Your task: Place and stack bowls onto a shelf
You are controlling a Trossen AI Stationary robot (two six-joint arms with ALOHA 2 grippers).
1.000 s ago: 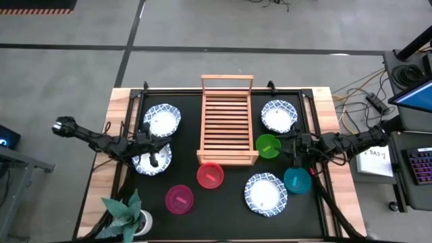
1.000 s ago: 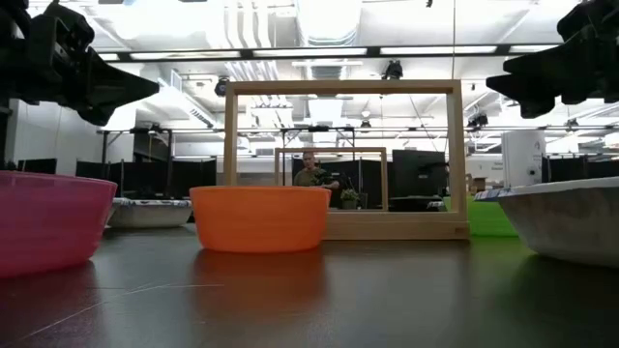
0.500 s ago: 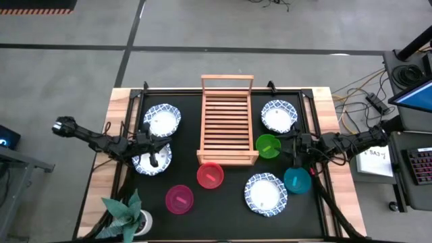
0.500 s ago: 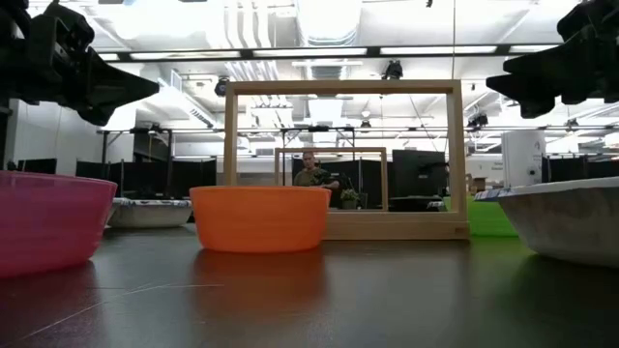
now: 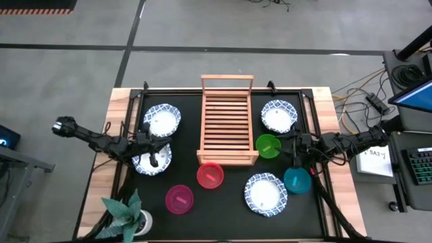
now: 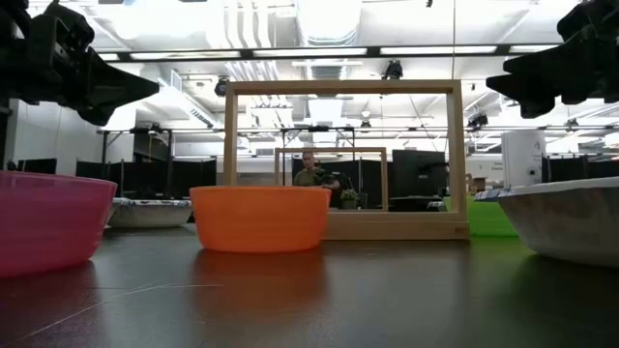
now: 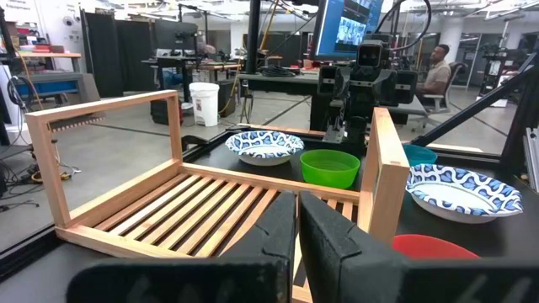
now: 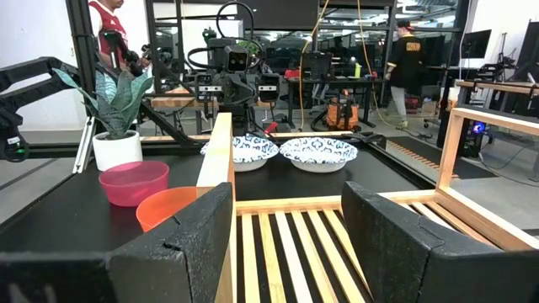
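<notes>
A grey concrete floor (image 5: 202, 30) crossed by dark lines surrounds the wooden table (image 5: 100, 172), with a keyboard (image 5: 422, 164) at three o'clock and long ceiling lights (image 6: 309, 52) over distant desks.

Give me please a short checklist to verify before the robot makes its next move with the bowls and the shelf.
1. Shelf has no bowl on its slats: ok.
2. Right tool open and holding nothing: ok, its fingers stand wide apart in the right wrist view.
3. Left tool open for a pick: not ok, its fingers are shut together, above the white bowl.
4. Green bowl within easy reach of the right tool: ok, it sits just beside it, near the shelf corner.
5. Orange-red bowl apart from the shelf edge: cannot tell, it lies very close.
6. All eight bowls upright on the mat: ok.
</notes>
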